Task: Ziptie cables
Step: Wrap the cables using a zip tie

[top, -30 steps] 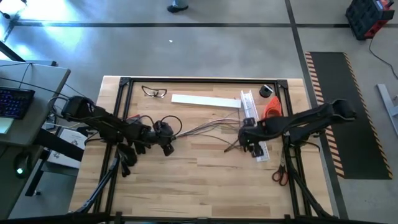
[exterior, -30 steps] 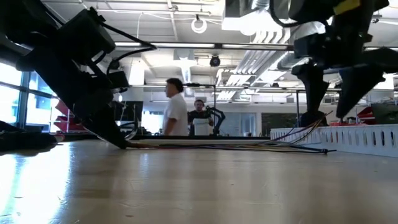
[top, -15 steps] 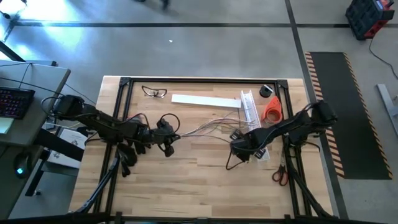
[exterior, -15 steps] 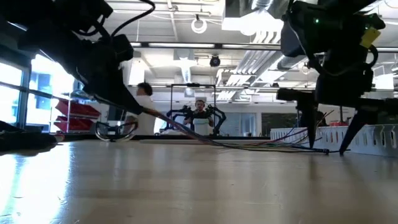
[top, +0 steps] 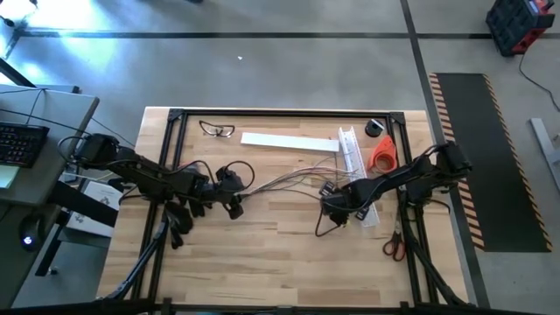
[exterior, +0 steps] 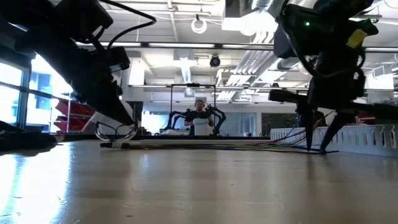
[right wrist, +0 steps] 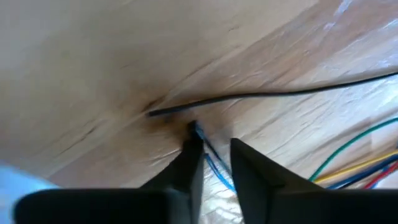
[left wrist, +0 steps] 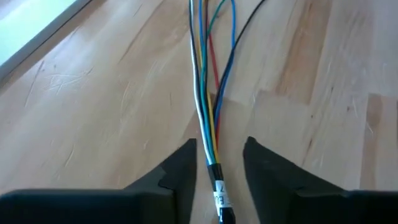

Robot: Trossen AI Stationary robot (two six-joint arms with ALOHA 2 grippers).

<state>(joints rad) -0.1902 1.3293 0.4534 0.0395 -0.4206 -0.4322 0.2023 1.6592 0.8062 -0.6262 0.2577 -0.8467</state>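
The cables [top: 289,182] lie across the middle of the table as a bundle of thin coloured wires, also seen in the low view [exterior: 217,145]. My left gripper [top: 241,186] is at their left end. Its fingers [left wrist: 186,171] stand open on either side of the bundle's black-sleeved, labelled end [left wrist: 217,186]. The cables' thin black wire is lying on the wood. My right gripper [top: 331,206] points down by the cables' fanned right ends. Its fingers stand narrowly apart [right wrist: 214,142] just short of the black wire's end [right wrist: 152,113], with a blue wire [right wrist: 211,163] between them.
A flat white strip [top: 289,141] and a slotted white channel [top: 353,162] lie at the far right, beside an orange object [top: 383,153]. Clear safety glasses [top: 217,129] lie far left and scissors [top: 394,243] near right. A person [exterior: 200,118] stands in the room behind.
My right gripper has gone toward the table's left and near edge and down, so its fingertips stand at the table by the black wire. The cables' left end rose off the table with my left gripper half a second ago and now lies flat again.
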